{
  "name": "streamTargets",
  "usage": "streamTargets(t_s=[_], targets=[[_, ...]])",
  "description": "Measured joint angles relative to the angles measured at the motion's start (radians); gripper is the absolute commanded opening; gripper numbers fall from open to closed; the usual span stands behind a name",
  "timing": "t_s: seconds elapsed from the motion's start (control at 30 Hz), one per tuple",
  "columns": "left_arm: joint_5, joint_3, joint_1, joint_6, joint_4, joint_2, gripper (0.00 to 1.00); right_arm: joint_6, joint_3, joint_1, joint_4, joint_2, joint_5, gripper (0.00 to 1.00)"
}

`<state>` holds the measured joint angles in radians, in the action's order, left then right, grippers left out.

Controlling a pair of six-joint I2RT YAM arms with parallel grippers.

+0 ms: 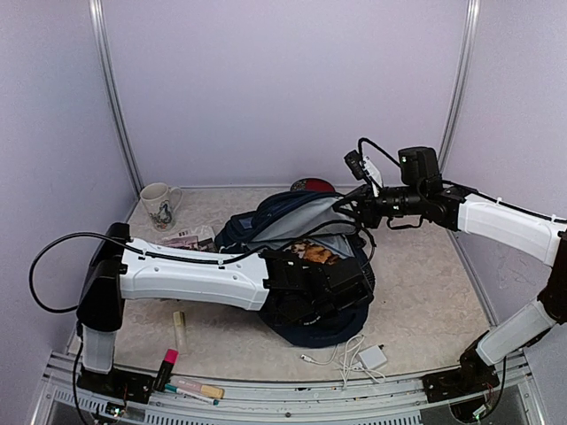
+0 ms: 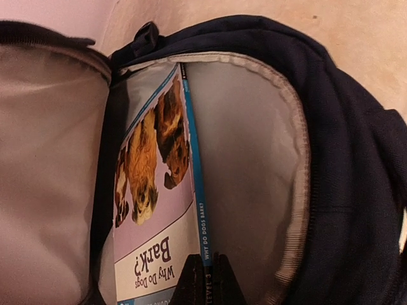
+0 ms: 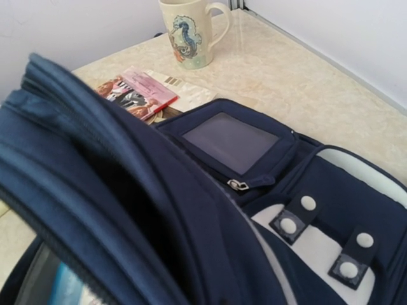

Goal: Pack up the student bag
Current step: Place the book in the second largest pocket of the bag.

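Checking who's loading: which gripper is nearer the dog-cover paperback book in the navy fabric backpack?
Left. Left gripper clamps the paperback book by its spine inside the navy fabric backpack; right gripper holds its raised rim above.

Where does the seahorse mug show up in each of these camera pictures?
Top external: the seahorse mug stands at far left, left of the student bag.
Left wrist: not in it; only the student bag and a dog book inside show.
Right wrist: top centre, behind the magazines.
Shared landmark: the student bag.
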<state>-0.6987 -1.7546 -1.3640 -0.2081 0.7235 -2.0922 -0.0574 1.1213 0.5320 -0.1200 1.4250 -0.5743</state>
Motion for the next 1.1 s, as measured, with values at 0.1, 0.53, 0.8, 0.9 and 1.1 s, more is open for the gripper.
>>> streamTargets(t_s=[0.1,0.53,0.8,0.9,1.1], targets=[[-0.039,-0.035,0.036,0.056,0.029,-0.031,0.0,0.0,0.0,-0.001,0.0,0.0,-0.005,0.0],[-0.134,-0.148,0.131,0.288,0.238,-0.15,0.0,0.032,0.0,-0.001,0.013,0.0,-0.038,0.0],[-0.052,-0.197,0.164,0.261,0.109,-0.167,0.34,0.055,0.0,-0.001,0.023,0.0,-0.039,0.0],[0.008,-0.196,0.167,0.221,0.005,-0.167,0.82,0.064,0.0,-0.001,0.027,0.0,-0.038,0.0],[0.096,-0.109,0.166,0.178,-0.142,-0.119,0.88,0.067,0.002,-0.001,0.028,0.0,-0.033,0.0]])
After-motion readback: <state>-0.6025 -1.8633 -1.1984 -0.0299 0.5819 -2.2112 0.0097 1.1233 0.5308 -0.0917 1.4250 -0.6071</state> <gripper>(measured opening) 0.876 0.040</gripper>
